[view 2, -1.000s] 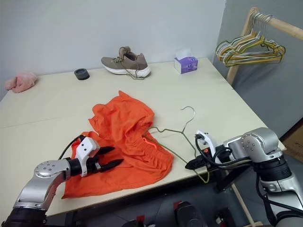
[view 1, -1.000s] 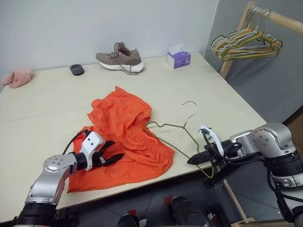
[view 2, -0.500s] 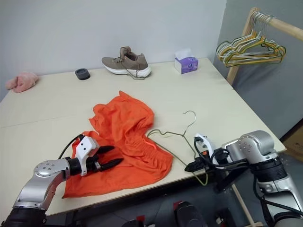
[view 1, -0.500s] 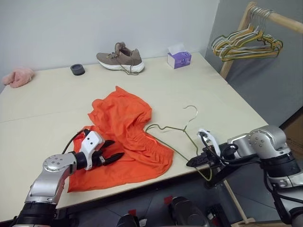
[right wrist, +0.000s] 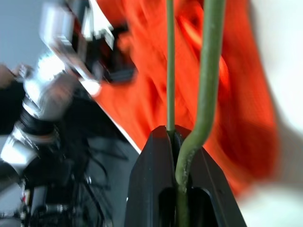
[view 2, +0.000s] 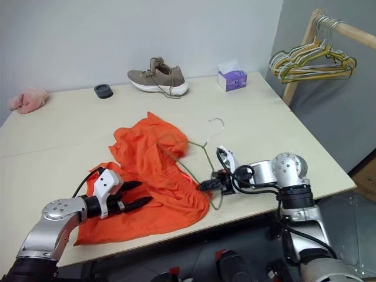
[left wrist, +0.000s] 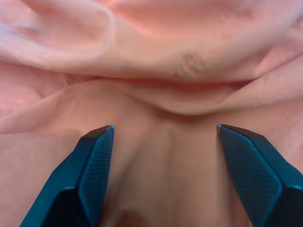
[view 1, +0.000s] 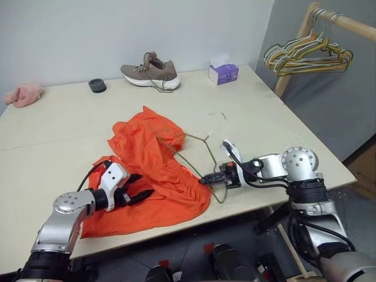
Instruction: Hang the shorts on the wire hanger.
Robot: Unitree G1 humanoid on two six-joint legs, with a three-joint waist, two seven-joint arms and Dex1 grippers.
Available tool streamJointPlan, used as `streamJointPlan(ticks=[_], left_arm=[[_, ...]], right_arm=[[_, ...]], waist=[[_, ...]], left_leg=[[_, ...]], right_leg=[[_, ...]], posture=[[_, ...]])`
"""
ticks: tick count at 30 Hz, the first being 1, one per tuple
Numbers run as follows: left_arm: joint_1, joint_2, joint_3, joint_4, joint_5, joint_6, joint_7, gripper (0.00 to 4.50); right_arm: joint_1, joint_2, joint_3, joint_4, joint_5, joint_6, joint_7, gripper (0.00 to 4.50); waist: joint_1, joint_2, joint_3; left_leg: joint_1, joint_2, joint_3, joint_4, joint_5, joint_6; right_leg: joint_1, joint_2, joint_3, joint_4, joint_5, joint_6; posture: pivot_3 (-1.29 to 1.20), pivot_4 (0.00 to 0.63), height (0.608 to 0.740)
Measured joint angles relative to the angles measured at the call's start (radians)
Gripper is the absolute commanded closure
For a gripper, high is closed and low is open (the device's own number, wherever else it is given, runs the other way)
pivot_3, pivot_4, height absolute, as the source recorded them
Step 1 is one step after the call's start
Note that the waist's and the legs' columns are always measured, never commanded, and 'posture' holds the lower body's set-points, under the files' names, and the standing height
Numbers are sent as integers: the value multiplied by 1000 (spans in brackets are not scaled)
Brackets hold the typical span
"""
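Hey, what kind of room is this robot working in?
Probably a lab or test room staged as a laundry corner: a plain table against bare walls, a wooden rack of hangers, and loose props such as a shoe and a tissue box.

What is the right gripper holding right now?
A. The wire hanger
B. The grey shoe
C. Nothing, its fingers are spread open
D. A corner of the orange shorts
A: the right gripper has its fingers shut on the thin olive wire of the wire hanger, whose far end lies over the shorts; the shoe sits untouched at the back of the table.
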Motion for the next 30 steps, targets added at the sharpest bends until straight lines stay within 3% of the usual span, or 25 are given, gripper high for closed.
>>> streamJointPlan(ticks=[9, 18, 24, 28, 30], left_arm=[[1, -5, 0, -1, 0, 0, 4, 774], [3, -23, 0, -27, -13, 17, 0, 774], [1, -23, -1, -40, -21, 29, -3, 734], [8, -19, -7, -38, -16, 27, -5, 734], [11, -18, -7, -36, -13, 26, -6, 734]], right_arm=[[26, -102, 32, -167, -58, -40, 44, 4500], [27, -275, 53, 87, -336, -296, 73, 4500], [24, -338, 89, 163, -449, -396, 133, 2771], [50, -583, 301, 118, -704, -730, 271, 1354], [50, -641, 331, 118, -794, -861, 313, 607]], waist=[[3, 0, 0], [5, 1, 0], [-1, 1, 0], [10, 8, 4], [5, 8, 4]], left_leg=[[1, 0, 0, 0, 0, 0], [0, 0, 2, 0, 0, 0], [1, 0, 2, 1, 0, 0], [0, -1, 4, 1, 0, 0], [1, -1, 4, 0, 0, 0]], right_leg=[[0, 0, 0, 0, 0, 0], [-1, 0, 2, -1, 1, 0], [-1, 0, 2, 0, 1, 0], [-1, -1, 3, -2, 1, 1], [-1, 0, 3, -2, 1, 1]], posture=[[-214, 65, 740], [-217, 66, 740], [-227, 70, 740], [-232, 70, 740], [-231, 71, 740]])
